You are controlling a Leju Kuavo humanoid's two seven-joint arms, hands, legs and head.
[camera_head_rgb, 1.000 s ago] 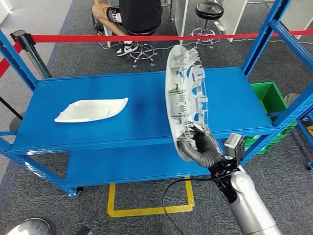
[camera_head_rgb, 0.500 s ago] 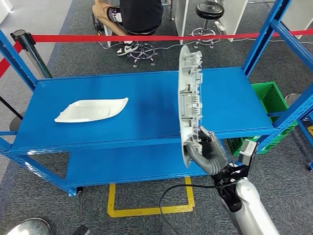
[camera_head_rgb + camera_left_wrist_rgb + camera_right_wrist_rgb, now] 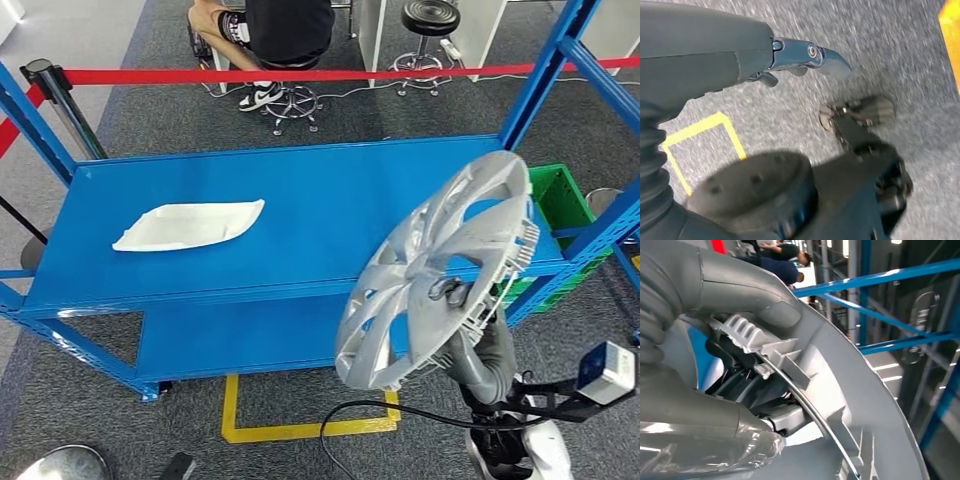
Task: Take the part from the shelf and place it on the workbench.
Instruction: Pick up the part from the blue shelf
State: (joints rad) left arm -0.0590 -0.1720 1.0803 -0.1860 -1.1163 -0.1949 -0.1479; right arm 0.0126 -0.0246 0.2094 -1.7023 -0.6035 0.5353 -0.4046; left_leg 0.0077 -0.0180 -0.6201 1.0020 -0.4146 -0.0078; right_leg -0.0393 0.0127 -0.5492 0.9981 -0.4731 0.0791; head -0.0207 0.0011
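- A white panel (image 3: pixel 189 224) lies flat on the left of the blue shelf (image 3: pixel 317 215)
- The left hand (image 3: pixel 715 55) hangs over grey floor (image 3: pixel 904 60), fingers straight and holding nothing
- A silver hubcap (image 3: pixel 434 270) is held in the air, tilted, in front of the shelf's right end
- The right hand (image 3: pixel 472 335) grips the hubcap's lower rim
- A green crate (image 3: pixel 562 200) sits past the shelf's right end
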